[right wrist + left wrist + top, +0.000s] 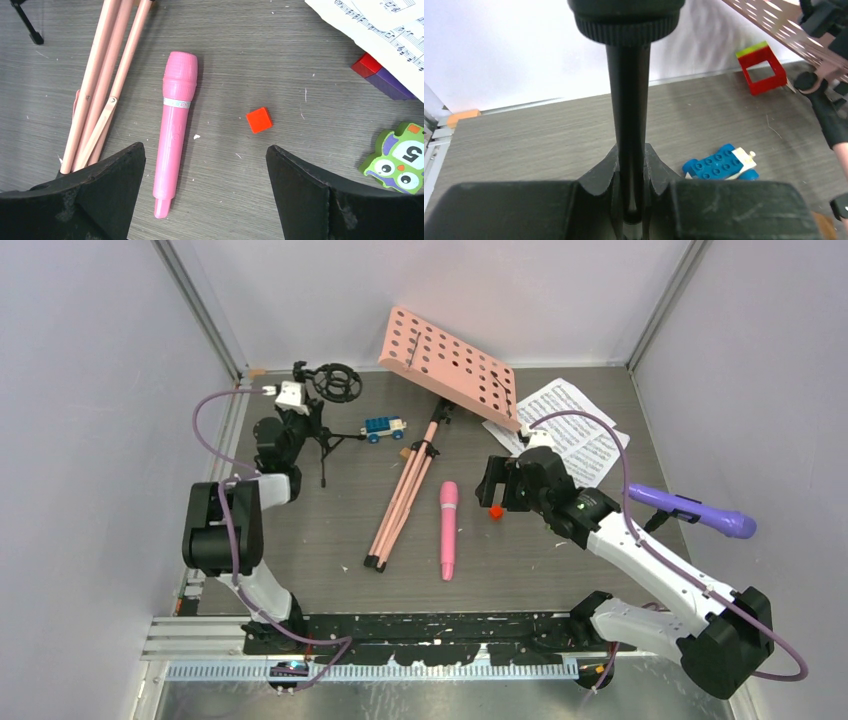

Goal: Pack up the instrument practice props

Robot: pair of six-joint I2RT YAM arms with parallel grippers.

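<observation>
While your left tool [630, 170] clamps the round-stemmed mic mount [628, 100], your right tool [202, 155] gapes. Woodgrain bench [280, 60] flanks the pink microphone [176, 125].

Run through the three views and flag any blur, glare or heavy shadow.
Top view: evenly lit and sharp, no hard shadows around the rack. Left wrist: the mount sits very close to the lens, its knob at the top edge blurred and the wall behind washed out; the car is crisp. Right wrist: the pink microphone is sharp; the dark fingers show little detail.
</observation>
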